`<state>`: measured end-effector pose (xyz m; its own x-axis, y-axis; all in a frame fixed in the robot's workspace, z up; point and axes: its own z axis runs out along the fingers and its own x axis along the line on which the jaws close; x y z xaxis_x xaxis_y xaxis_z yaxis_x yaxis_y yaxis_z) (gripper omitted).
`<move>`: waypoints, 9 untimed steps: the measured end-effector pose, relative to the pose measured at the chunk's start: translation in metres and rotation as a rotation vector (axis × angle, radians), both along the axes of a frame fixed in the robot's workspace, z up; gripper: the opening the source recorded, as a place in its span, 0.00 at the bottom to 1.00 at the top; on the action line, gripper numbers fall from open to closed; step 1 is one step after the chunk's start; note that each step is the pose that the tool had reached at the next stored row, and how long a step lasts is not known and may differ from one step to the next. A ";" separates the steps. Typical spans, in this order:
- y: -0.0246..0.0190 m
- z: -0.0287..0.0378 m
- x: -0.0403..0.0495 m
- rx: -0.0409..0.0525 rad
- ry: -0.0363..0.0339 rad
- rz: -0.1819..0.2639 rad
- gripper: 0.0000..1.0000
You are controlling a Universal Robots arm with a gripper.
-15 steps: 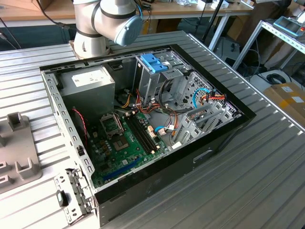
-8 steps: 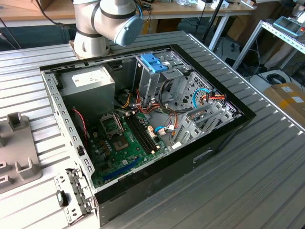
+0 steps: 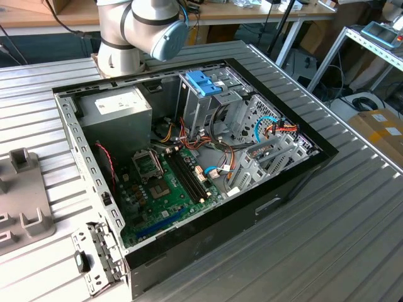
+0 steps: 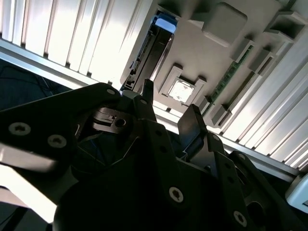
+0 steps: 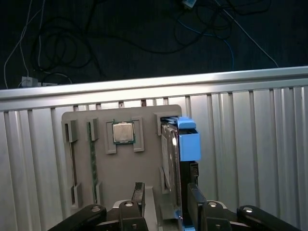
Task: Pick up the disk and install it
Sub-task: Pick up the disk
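The disk (image 5: 172,154) is a grey-metal drive with light-blue rails, standing on its edge in a slot of a grey fixture tray (image 5: 144,178). In the second wrist view the disk (image 4: 151,53) runs away from the fingers, its blue end farthest off. My gripper (image 5: 166,187) hovers over the tray's near end, open, with nothing between its black fingers (image 5: 139,197). One finger lines up with the disk's near end; the other is over bare tray. In the second wrist view the gripper (image 4: 169,96) is apart from the disk.
A processor chip (image 5: 123,132) and a memory stick (image 5: 89,149) also sit in the tray. In the exterior view the tray (image 3: 25,207) lies at the left of the open computer case (image 3: 189,163), which holds a silver drive cage with a blue latch (image 3: 203,83) and a power-supply box (image 3: 116,107).
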<state>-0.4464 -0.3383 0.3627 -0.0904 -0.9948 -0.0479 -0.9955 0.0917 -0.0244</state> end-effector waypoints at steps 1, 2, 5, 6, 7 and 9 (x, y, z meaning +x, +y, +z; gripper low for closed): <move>0.0002 -0.0012 -0.0005 -0.0001 0.0002 0.000 0.48; 0.0078 -0.0034 -0.0023 0.0000 0.0001 0.000 0.48; 0.0097 -0.0048 -0.0033 -0.0001 0.0003 0.000 0.48; 0.0102 -0.0055 -0.0038 -0.0001 0.0002 0.000 0.48; 0.0107 -0.0060 -0.0044 -0.0001 0.0002 0.000 0.48; 0.0122 -0.0074 -0.0066 -0.0001 0.0002 0.000 0.48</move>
